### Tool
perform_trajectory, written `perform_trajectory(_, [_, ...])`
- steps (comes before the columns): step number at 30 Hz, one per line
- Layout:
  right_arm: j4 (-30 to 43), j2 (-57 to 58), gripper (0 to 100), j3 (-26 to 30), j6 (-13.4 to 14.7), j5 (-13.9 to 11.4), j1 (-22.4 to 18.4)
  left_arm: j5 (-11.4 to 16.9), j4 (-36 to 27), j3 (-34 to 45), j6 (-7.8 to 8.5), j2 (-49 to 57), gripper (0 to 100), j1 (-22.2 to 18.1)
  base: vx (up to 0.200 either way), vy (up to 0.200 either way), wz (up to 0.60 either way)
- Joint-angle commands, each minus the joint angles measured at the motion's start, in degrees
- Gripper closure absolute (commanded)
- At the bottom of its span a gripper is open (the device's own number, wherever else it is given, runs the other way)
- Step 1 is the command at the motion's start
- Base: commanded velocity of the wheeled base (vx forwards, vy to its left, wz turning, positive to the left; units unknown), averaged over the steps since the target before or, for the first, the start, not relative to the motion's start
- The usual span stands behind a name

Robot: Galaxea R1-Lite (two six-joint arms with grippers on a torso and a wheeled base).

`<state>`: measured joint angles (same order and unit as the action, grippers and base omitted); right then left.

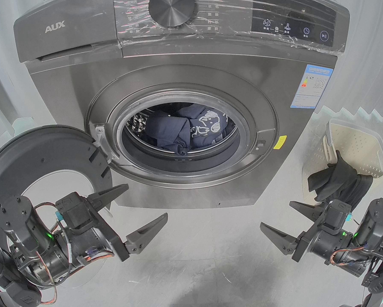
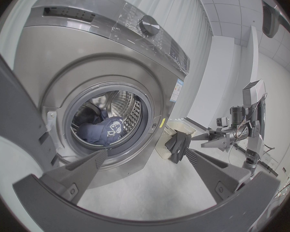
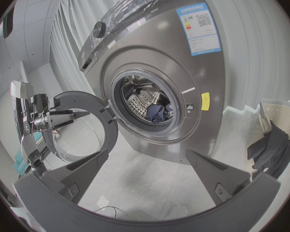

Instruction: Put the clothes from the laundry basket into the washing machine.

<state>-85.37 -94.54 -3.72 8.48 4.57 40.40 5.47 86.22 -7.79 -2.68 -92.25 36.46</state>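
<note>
Nearest, both claws hang low over the floor in front of the machine. The left claw (image 1: 145, 201) is spread wide with nothing between its fingers, just beside the swung-open door (image 1: 38, 150). The right claw (image 1: 276, 214) is also wide open and empty. It sits near the laundry basket (image 1: 370, 146), which stands on the floor at the machine's right side, close to the curtain. A dark garment (image 1: 338, 182) hangs over the basket's near rim, half in and half out. Whether more cloth lies under it I cannot tell. Farther back, the washing machine (image 1: 178, 65) shows its open drum, and navy clothes (image 1: 187, 126) lie already inside, one with a pale print.

I judge that the loading is partly done and the step in hand is to fetch the next piece. The next move asks the right claw to go to the draped garment and close on a thick fold so it does not slip. Then it must lift the garment free of the rim and carry it deep into the drum.
</note>
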Motion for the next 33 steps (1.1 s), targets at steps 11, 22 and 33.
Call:
perform_trajectory(11, [16.82, 23.96, 0, 3.72, 2.24, 3.87, -6.56, -4.59, -9.93, 7.79, -0.31, 22.02, 0, -1.04, -0.200, 0.000, 0.00])
perform_trajectory(22, [47.58, 52.35, 0, 3.72, -0.22, 3.34, -20.10, -10.57, -53.09, 3.48, 0.84, 59.11, 0, -3.59, 0.000, -0.036, 0.00])
perform_trajectory(33, [72.54, 83.64, 0, 3.72, -6.46, -1.32, -38.38, -8.81, -61.53, 7.17, 3.56, 72.73, 0, -16.86, 0.000, -0.200, 0.00])
